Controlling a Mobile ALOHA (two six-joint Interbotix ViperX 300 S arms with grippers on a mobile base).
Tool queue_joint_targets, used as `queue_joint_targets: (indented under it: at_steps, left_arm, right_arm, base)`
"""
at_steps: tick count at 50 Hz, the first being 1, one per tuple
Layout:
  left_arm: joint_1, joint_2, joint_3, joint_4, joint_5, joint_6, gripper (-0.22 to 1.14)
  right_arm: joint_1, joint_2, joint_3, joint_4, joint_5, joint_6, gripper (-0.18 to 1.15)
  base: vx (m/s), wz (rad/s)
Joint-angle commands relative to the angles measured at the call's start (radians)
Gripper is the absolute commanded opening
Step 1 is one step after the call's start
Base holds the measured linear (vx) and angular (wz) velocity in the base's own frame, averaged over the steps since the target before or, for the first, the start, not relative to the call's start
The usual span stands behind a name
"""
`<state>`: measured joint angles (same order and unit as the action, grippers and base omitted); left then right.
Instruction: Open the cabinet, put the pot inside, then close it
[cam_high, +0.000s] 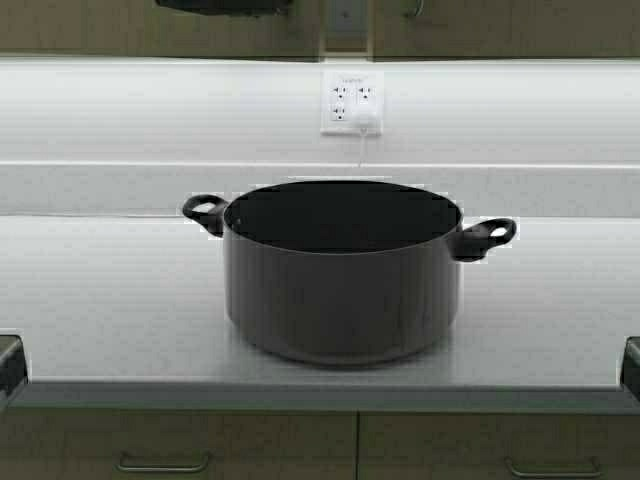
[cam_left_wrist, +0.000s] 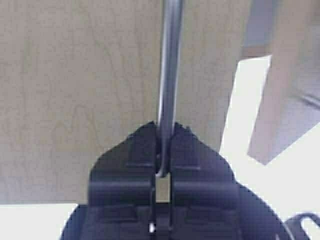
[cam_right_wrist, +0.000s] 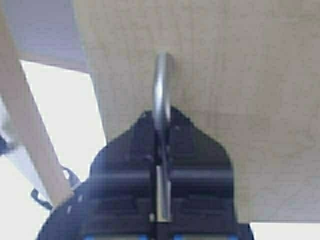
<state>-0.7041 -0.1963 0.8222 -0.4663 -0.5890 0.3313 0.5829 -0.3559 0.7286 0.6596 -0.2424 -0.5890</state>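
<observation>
The dark grey pot (cam_high: 340, 285) stands lidless on the white counter (cam_high: 100, 300), centred, with a black loop handle on each side. The tan cabinet doors (cam_high: 90, 30) hang above it at the top edge, with a narrow grey gap (cam_high: 346, 20) between them. My left gripper (cam_left_wrist: 164, 131) is shut on the left door's slim metal pull (cam_left_wrist: 170, 60); it shows as a dark shape in the high view (cam_high: 225, 5). My right gripper (cam_right_wrist: 161, 119) is shut on the right door's pull (cam_right_wrist: 162, 85). Both doors stand slightly ajar. A pot handle (cam_left_wrist: 300, 222) shows below.
A white wall outlet (cam_high: 352, 102) with a plug and cord sits behind the pot. Tan drawers with horizontal bar pulls (cam_high: 163, 463) run under the counter's front edge. Dark arm parts (cam_high: 10, 365) show at both side edges.
</observation>
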Motion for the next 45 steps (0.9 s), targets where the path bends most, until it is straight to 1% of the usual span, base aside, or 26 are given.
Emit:
queue_joint_targets:
  at_steps: [1,8,16,26,34,45]
  left_arm:
    - [0.051,-0.1,0.044,-0.009,0.046,0.005,0.03]
    - [0.083,-0.17,0.08,-0.009,0.091,0.025,0.03]
    - [0.16,-0.236,0.098,-0.009,0.193,0.044,0.03]
    - [0.242,-0.275,0.1,-0.003,0.276,0.069,0.03]
    - [0.276,-0.313,0.107,-0.003,0.339,0.072,0.03]
    - [0.331,-0.371,0.121,-0.003,0.416,0.074,0.03]
  right_arm:
    - [-0.026,-0.077,0.032,-0.011,0.058,0.008,0.07]
    - [-0.067,-0.117,0.064,-0.032,0.101,0.008,0.07]
    - [-0.135,-0.138,0.086,-0.055,0.179,0.009,0.07]
    - [-0.224,-0.181,0.117,-0.083,0.239,0.014,0.07]
    - [-0.298,-0.244,0.141,-0.132,0.341,0.015,0.07]
    - [-0.387,-0.296,0.155,-0.184,0.416,0.018,0.07]
  base:
    - [-0.08,-0.01]
    - [-0.08,0.0]
    - [-0.1,0.03]
    - [-0.12,0.05]
    - [-0.1,0.03]
    - [-0.09,0.0]
